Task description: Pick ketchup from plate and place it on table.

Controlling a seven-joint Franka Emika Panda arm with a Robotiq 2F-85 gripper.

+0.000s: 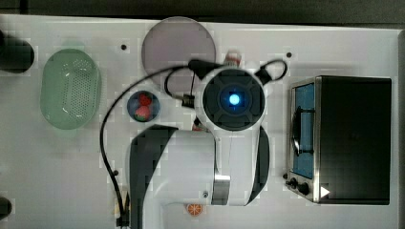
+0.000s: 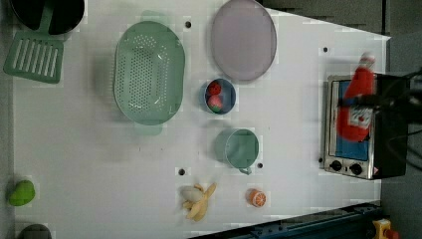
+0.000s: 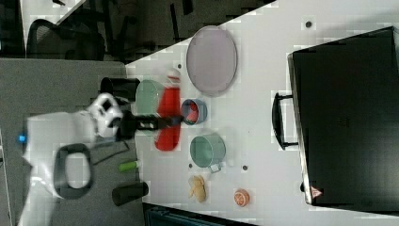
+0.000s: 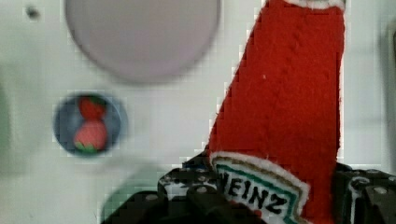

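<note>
The gripper (image 4: 261,200) is clamped on the ketchup (image 4: 285,98), its dark fingers (image 4: 187,191) pressing either side of the bottle's labelled lower body, so that the cap end projects beyond the fingertips. In the right view the ketchup (image 3: 168,117) hangs crosswise in the gripper (image 3: 164,122), clear of the table (image 3: 263,141), which suggests a carry height chosen to pass over the low objects beneath. The plate (image 4: 140,37) lies bare ahead of the gripper, so the pick is judged complete and the transfer to be in hand. Below and beside the gripper sits a small blue bowl (image 4: 91,123) holding two red fruits, and the right view puts a green cup (image 3: 207,150) near it too; both crowd the white surface under the bottle. In the left view the ketchup (image 2: 356,107) appears in front of a toaster oven (image 2: 351,127), though it is held above the table (image 2: 288,114), not on the oven. Placement seems to call for lowering over open tabletop between bowl, cup and oven; a soft, plush-looking bottle may roll or tip on release.
</note>
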